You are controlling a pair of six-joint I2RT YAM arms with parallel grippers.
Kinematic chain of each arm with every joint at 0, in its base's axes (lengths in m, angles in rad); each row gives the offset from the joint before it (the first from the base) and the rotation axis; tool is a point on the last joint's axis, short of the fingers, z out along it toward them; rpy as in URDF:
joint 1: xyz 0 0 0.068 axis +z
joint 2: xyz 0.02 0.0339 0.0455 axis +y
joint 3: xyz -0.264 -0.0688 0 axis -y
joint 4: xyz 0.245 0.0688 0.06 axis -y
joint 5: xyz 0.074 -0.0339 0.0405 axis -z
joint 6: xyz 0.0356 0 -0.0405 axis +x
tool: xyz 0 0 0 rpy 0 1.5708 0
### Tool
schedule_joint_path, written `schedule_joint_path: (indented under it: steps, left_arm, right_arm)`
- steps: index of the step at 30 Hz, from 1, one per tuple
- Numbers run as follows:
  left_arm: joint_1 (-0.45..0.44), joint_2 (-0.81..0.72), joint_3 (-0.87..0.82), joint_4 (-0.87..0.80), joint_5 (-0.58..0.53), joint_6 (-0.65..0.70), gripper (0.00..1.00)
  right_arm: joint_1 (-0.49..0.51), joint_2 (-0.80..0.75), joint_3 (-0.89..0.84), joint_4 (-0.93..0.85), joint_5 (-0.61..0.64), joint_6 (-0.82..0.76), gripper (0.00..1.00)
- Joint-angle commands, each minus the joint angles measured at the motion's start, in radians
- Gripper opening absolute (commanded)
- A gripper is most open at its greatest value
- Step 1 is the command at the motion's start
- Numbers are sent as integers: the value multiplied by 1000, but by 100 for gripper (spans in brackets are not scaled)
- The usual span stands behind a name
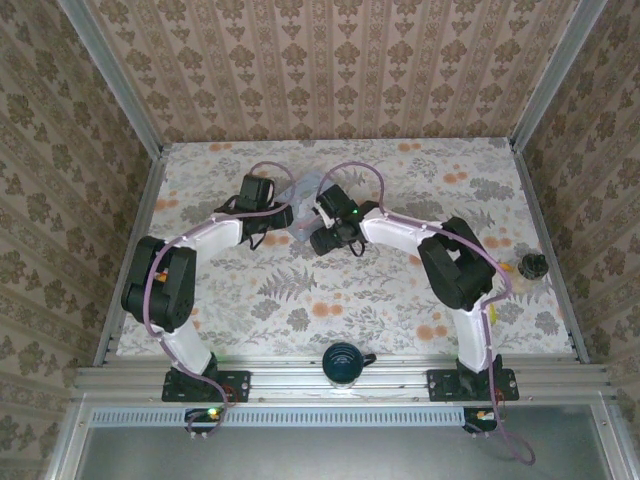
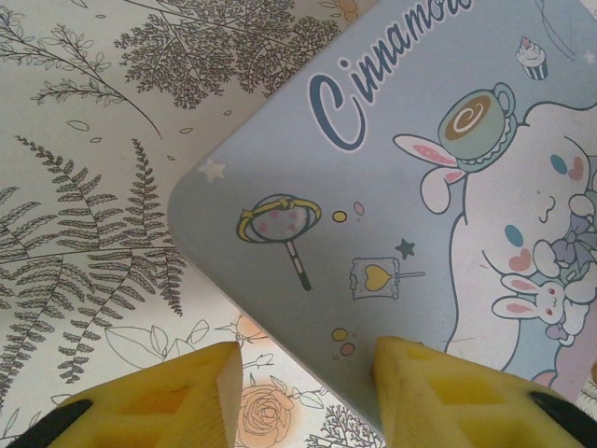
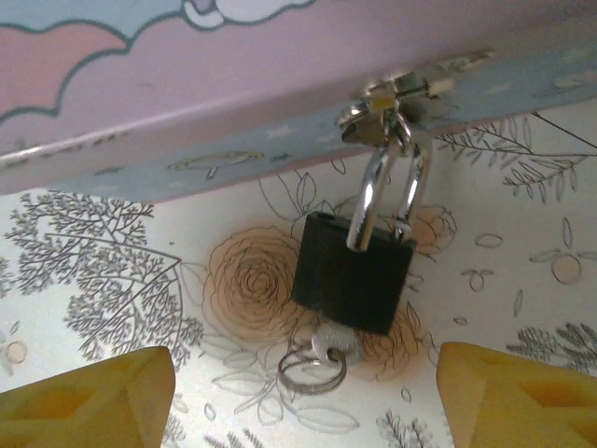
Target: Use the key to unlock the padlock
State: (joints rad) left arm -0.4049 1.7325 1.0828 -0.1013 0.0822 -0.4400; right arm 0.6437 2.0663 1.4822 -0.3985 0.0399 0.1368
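Your padlock (image 3: pixel 354 271) is hanging by its shackle from the clasp (image 3: pixel 387 107) on the side edge of the tin (image 3: pixel 187 84), with its black body sitting just below that edge. The key (image 3: pixel 331 343) is sitting in the end of the lock that is facing away from the tin, and a wire ring (image 3: pixel 310 371) is trailing from it over the counter (image 3: pixel 103 271).

Your right fingers (image 3: pixel 103 401) are standing wide apart and gripping nothing. The padlock is lying between them but farther toward the tin, touching neither.

Your left fingers (image 2: pixel 168 401) are straddling the tin's edge by a rounded corner, one over the lid and one off it. They are standing apart, but whether they are pressing on the tin you cannot tell.

You are working with one padlock, one key, one ring, one tin, and two fingers on each arm.
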Motion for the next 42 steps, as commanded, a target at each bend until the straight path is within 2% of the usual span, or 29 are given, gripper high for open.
schedule_joint_path:
  steps: [1, 10, 21, 28, 31, 37, 39, 42]
  left_arm:
    - [5, 39, 1, -63, 8, 25, 43]
    - [8, 36, -2, -67, 8, 21, 43]
    - [17, 30, 9, -74, 5, 25, 43]
    - [17, 4, 2, -73, 0, 21, 44]
    - [16, -19, -3, -73, -7, 11, 50]
    - [-1, -99, -3, -92, -50, 8, 63]
    - [-22, -129, 5, -108, -89, 24, 74]
    - [-79, -158, 25, -139, -174, 62, 99]
  right_arm:
    - [-9, 52, 52, -34, 28, -16, 73]
    - [-43, 84, 47, 6, 37, 44, 69]
    - [-73, 61, -32, 70, -58, 32, 25]
    - [-75, 48, -47, 72, -89, 35, 11]
    - [-75, 35, -64, 77, -116, 50, 6]
    - [-75, -31, -145, 111, -160, 119, 2]
    - [-75, -55, -173, 126, -176, 140, 1]
    - [-75, -90, -218, 150, -203, 176, 0]
